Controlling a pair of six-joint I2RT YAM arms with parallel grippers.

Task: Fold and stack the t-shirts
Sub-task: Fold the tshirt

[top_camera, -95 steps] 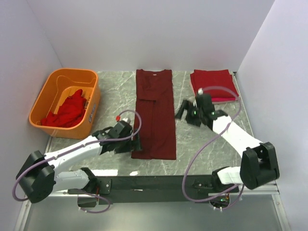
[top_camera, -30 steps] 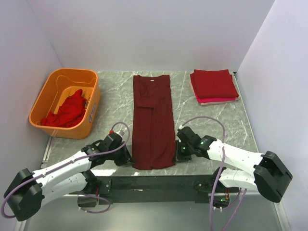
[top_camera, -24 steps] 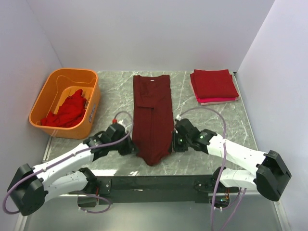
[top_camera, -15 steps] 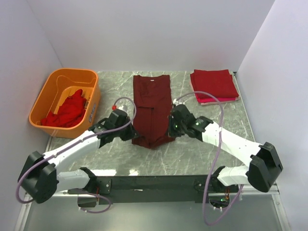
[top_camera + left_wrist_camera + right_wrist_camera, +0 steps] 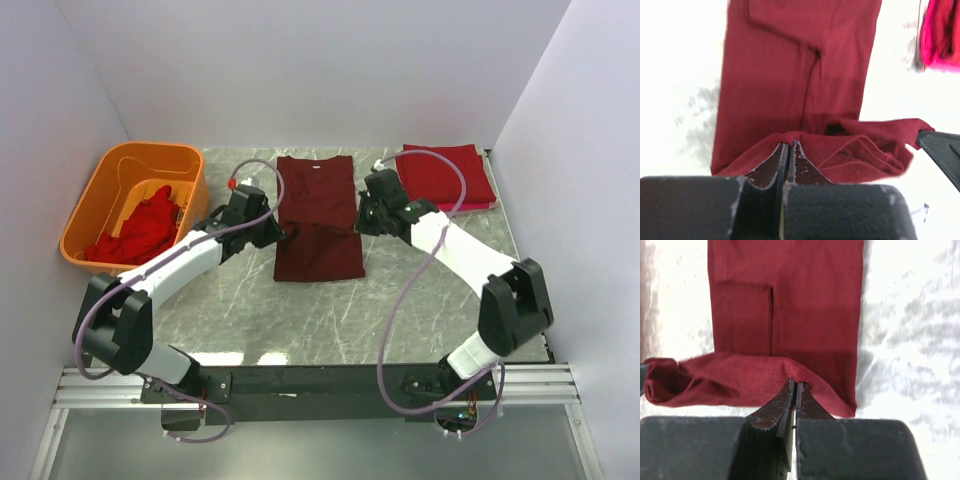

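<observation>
A dark maroon t-shirt (image 5: 318,200) lies lengthwise in the middle of the table, its near part lifted and doubled back over the rest. My left gripper (image 5: 286,232) is shut on the hem's left corner (image 5: 788,145). My right gripper (image 5: 360,222) is shut on the hem's right corner (image 5: 795,382). Between the two the hem hangs as a sagging ridge of cloth (image 5: 725,377) above the flat shirt body (image 5: 800,65). A stack of folded red t-shirts (image 5: 445,175) sits at the far right. More bright red t-shirts (image 5: 140,232) lie crumpled in the tub.
The orange plastic tub (image 5: 100,195) stands at the far left of the marble table (image 5: 420,300). White walls close the table in at the back and on both sides. The folded stack shows in the left wrist view as a pink-red edge (image 5: 940,35).
Both grippers have carried the shirt's hem from the near table edge toward the collar, so the shirt's visible length has shrunk by roughly a third. Both arms now reach farther over the table.
</observation>
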